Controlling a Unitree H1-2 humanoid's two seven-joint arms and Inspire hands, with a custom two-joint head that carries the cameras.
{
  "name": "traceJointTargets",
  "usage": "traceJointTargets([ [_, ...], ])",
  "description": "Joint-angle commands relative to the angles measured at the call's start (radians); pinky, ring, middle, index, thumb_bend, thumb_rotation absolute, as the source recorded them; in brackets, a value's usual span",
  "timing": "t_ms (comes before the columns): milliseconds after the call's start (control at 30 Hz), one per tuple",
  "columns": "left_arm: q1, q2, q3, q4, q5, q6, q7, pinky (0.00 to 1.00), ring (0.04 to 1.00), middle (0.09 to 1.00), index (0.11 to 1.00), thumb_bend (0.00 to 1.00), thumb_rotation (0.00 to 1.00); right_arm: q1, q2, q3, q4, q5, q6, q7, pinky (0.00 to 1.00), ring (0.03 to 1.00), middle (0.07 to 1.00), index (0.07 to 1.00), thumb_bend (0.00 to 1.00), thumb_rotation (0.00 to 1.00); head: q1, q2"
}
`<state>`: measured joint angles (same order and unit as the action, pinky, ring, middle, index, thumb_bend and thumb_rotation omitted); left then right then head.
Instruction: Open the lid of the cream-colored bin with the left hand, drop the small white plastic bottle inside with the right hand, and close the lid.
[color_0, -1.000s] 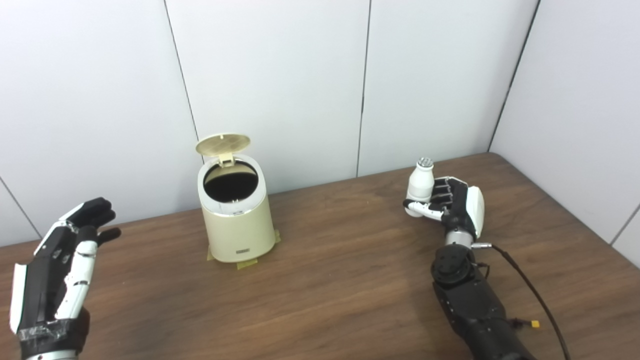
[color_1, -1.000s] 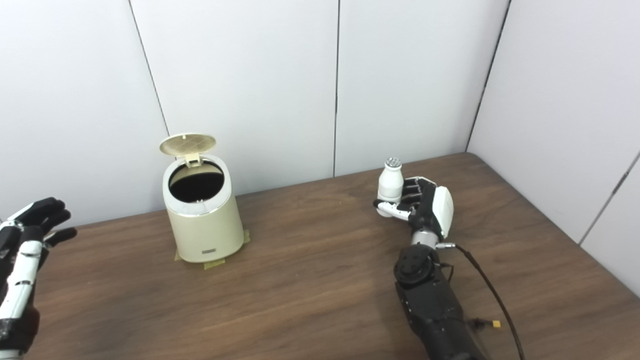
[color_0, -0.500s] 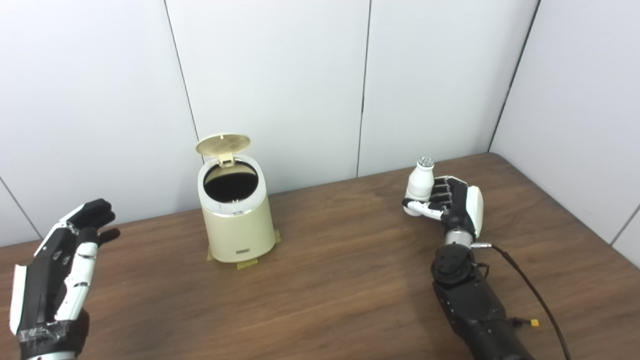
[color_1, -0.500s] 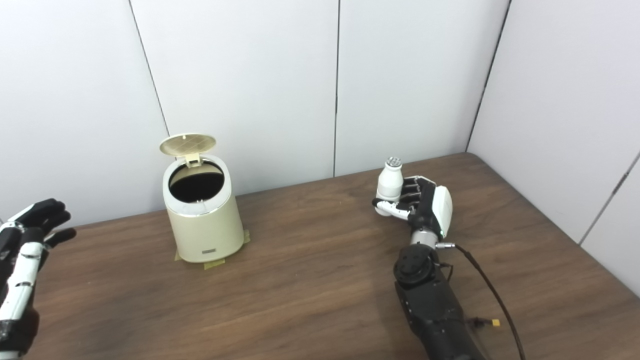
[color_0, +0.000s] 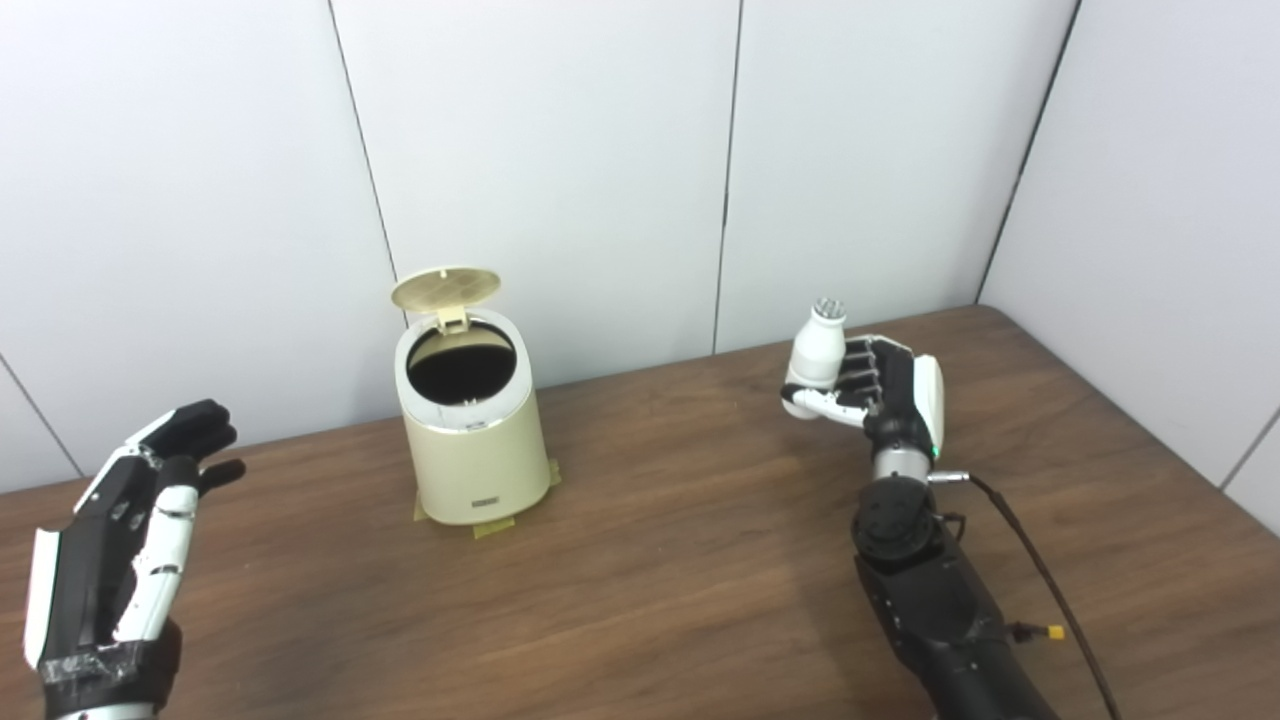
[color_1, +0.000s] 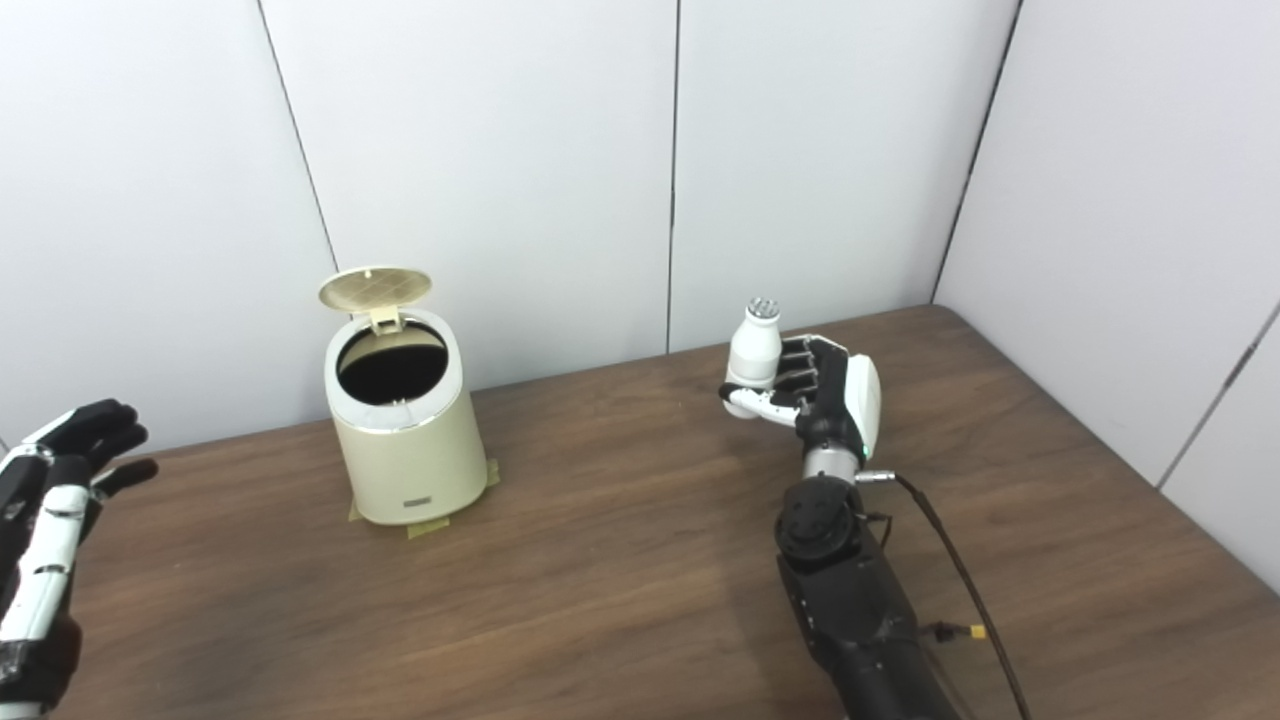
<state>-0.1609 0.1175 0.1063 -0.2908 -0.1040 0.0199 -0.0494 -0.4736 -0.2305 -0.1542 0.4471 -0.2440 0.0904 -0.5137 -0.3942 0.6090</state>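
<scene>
Meanwhile, the right hand (color_0: 885, 385) gripped the bottle (color_0: 812, 352), fingers wrapped around its body and thumb across the front, holding it nearly upright above the table (color_0: 650, 560). It was well to the right of the bin (color_0: 475, 440), which stood on tape patches near the wall with its lid (color_0: 446, 288) raised behind the dark opening. The left hand (color_0: 120, 540) was at the table's left, palm inward, fingers together, holding nothing.

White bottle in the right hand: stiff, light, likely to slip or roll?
The white bottle looks rigid and probably light: small, plastic-looking. Smooth sides could slip in the right robot hand. Its round body would likely roll if dropped on the table.
</scene>
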Motion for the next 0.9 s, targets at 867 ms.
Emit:
traceJointTargets([
  [867,-0.029,-0.041,-0.039,0.013,0.123,0.021,0.054,0.76,0.812,0.807,0.788,0.28,0.6,-0.062,0.061,0.111,-0.352,-0.015,0.132,0.247,0.36,0.428,0.492,0.505,0.52,0.0,0.194,-0.022],
])
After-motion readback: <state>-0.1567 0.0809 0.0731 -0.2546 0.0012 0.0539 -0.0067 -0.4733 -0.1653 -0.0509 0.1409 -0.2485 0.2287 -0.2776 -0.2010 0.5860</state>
